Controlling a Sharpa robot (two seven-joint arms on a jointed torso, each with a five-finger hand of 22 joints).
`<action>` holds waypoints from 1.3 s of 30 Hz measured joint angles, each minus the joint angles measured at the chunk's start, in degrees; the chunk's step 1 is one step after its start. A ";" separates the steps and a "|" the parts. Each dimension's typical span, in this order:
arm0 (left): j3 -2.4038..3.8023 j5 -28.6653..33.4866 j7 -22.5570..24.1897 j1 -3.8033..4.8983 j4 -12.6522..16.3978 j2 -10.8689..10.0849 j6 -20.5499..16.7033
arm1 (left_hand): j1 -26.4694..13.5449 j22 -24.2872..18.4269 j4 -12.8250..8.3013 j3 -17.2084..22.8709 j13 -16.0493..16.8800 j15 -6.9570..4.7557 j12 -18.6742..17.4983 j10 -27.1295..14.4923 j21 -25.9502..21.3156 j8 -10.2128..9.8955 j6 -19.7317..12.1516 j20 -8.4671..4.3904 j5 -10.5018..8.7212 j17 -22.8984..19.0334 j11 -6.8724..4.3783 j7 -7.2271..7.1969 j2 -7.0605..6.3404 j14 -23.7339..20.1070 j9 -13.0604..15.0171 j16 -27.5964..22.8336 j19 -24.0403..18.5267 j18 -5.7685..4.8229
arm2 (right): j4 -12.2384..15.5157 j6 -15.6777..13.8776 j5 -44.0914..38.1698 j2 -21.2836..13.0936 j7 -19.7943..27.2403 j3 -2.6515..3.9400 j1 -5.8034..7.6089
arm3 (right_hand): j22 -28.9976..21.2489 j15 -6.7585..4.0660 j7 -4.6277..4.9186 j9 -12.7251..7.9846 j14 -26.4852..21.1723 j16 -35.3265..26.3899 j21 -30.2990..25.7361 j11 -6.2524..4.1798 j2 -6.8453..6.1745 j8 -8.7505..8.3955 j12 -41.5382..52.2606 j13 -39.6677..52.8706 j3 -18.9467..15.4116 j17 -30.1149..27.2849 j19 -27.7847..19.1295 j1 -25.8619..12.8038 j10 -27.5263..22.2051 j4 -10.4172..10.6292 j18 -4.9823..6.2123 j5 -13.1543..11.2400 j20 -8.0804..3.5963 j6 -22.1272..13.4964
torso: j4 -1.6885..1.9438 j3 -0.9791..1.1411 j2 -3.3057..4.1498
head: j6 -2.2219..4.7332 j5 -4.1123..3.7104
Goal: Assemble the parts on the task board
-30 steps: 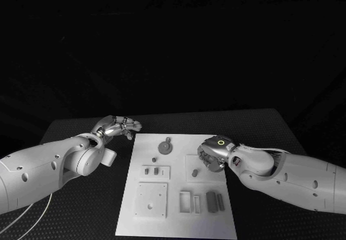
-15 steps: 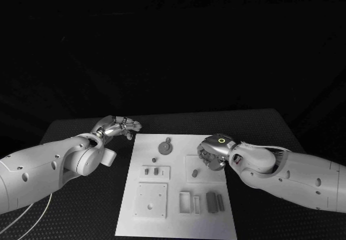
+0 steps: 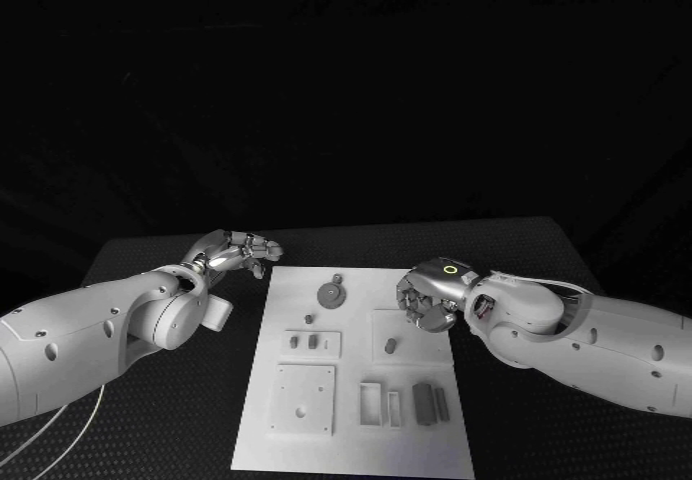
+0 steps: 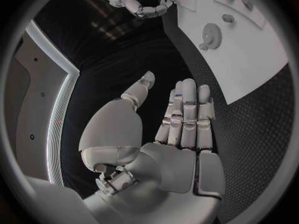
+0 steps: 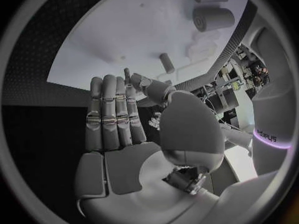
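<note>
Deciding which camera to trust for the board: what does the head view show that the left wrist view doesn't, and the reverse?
Head view alone: the whole task board, with its slotted blocks and square plate, and both hands from above. Left wrist view alone: the left hand seen palm-on, fingers straight and empty. Both: the round gear part and the right hand over the board.

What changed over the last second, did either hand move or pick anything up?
The right hand lifted and drew back a little toward the task board's right edge, fingers curled, holding nothing. The left hand stayed off the board's far left corner, empty. The gear and the other grey parts lie as before.
</note>
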 measured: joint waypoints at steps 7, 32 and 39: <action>0.00 0.05 0.00 0.00 -0.15 0.15 0.01 | 0.00 0.00 0.00 0.00 0.00 0.00 0.00 0.01 0.00 0.00 0.00 0.01 0.00 0.05 -0.01 0.00 0.00 0.00 0.00 0.00 0.00 0.00 | 0.96 -0.33 4.51 0.49 1.40 0.42 0.10 | 0.00 -0.18 0.00 0.30 0.19 -0.27 0.00 0.00 0.17 0.00 -0.61 0.44 -0.49 0.43 0.00 -0.46 0.00 -0.49 0.00 0.89 0.00 0.00 | 0.00 -0.03 -0.02 | 0.21 0.40; 0.00 0.61 0.06 0.02 -2.63 2.38 -0.06 | 0.00 0.00 -0.01 -0.31 -0.04 -0.20 0.00 0.02 -0.22 0.00 0.00 0.11 0.00 0.09 -0.05 -0.01 0.00 0.19 0.01 0.00 0.09 0.00 | -0.46 -5.05 11.06 11.55 6.75 0.27 -2.30 | -0.23 -0.10 0.01 0.77 0.29 -1.16 -0.01 0.00 1.09 -0.01 -1.77 1.45 -1.67 1.37 0.20 -1.18 0.00 -1.66 0.44 2.89 -0.20 -0.01 | 0.16 -0.16 -0.04 | -0.59 7.14; 0.00 0.76 0.09 0.02 -3.21 3.11 -0.08 | 0.00 0.00 -0.01 -0.31 -0.04 -0.20 0.00 0.02 -0.22 0.00 -0.01 0.11 0.00 0.15 -0.06 -0.01 0.00 0.19 0.02 0.00 0.09 0.00 | -1.30 -5.05 8.76 14.19 7.31 -0.68 -3.84 | -0.27 -0.09 0.01 0.84 0.28 -1.33 -0.02 0.07 1.25 -0.23 -1.78 1.56 -1.83 1.47 0.19 -1.03 0.07 -1.82 0.42 2.89 -0.20 -0.01 | 0.23 -0.18 0.00 | -1.51 9.17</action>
